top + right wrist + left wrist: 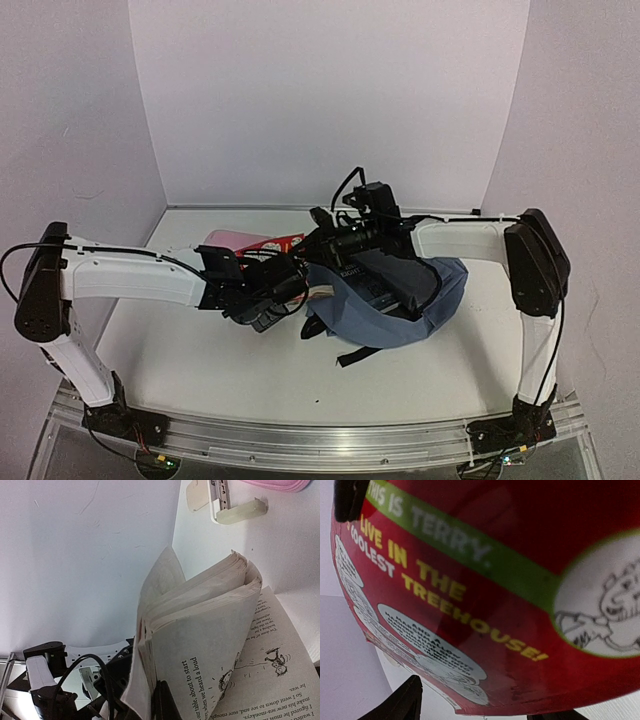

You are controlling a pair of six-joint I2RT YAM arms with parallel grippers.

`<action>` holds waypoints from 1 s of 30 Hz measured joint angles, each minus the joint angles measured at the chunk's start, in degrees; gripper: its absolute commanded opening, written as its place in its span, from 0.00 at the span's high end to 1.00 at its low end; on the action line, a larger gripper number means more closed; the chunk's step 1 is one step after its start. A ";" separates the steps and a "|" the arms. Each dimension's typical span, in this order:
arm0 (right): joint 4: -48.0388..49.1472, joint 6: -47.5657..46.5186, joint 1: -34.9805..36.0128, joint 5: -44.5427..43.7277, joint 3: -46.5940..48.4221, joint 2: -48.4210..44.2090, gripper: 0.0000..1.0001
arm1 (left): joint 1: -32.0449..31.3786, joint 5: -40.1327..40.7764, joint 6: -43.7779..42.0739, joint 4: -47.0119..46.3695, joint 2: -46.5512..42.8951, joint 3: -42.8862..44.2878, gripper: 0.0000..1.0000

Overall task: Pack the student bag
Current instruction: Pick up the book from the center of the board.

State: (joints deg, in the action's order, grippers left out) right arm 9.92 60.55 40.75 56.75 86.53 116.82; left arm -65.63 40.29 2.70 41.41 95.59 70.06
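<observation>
Right of centre on the white tabletop point(200, 370), under the right arm, the large soft blue-grey fabric student bag point(400, 318) lies slumped, a black strap point(362, 354) trailing off its near edge. From above I can see that its mouth is open. Just left of it, between the two arms, a glossy red paperback book point(485, 605) with yellow lettering and cartoon drawings is held off the table. The right gripper point(318, 248) is clenched on it, and its wrist view shows cream pages fanning up from the dark finger with the book hanging half open. The left gripper point(285, 295) has its black fingers point(405, 702) apart with the red cover filling the space between them; whether they press the cover I cannot tell. The step in hand looks like getting a second hold on the book before it goes into the bag. To do it well, the left jaws should close over cover and page block together, near the spine, so the loose leaves are squeezed flat rather than creased. The right should let go only once that hold is firm, or the book could drop or a page tear. The book then wants to travel spine-first toward the bag on the right, clear of the strap. A pink oblong pencil case point(232, 238) lies left of centre, apart from the bag.
</observation>
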 measured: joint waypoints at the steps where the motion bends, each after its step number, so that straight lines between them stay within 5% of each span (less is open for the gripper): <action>1: 0.46 0.28 0.00 -0.06 -0.30 -0.06 1.00 | -0.08 0.56 -0.20 0.00 0.26 0.02 0.52; 8: 3.21 2.01 -0.92 -1.37 -1.31 -0.16 1.00 | -1.43 3.13 -1.75 0.65 0.40 1.66 0.99; 14: 4.29 2.17 -1.08 -1.32 -1.36 -0.75 0.61 | -2.40 2.67 0.61 3.65 0.37 3.60 1.00; 17: 4.30 1.18 -1.78 -0.99 -1.03 -1.01 0.22 | -1.99 1.66 3.77 5.28 -0.45 3.76 1.00; 20: 4.13 0.12 -3.24 -0.20 0.66 -1.01 0.03 | -1.59 -0.02 7.39 6.27 -3.56 3.76 1.00; 30: 3.05 -14.38 -12.25 2.18 2.94 -9.89 0.02 | 0.23 -7.14 23.58 6.30 -15.09 12.42 1.00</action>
State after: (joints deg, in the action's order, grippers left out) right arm 12.98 46.17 28.50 58.93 89.46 106.93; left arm -65.39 33.15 26.29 47.71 80.49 82.48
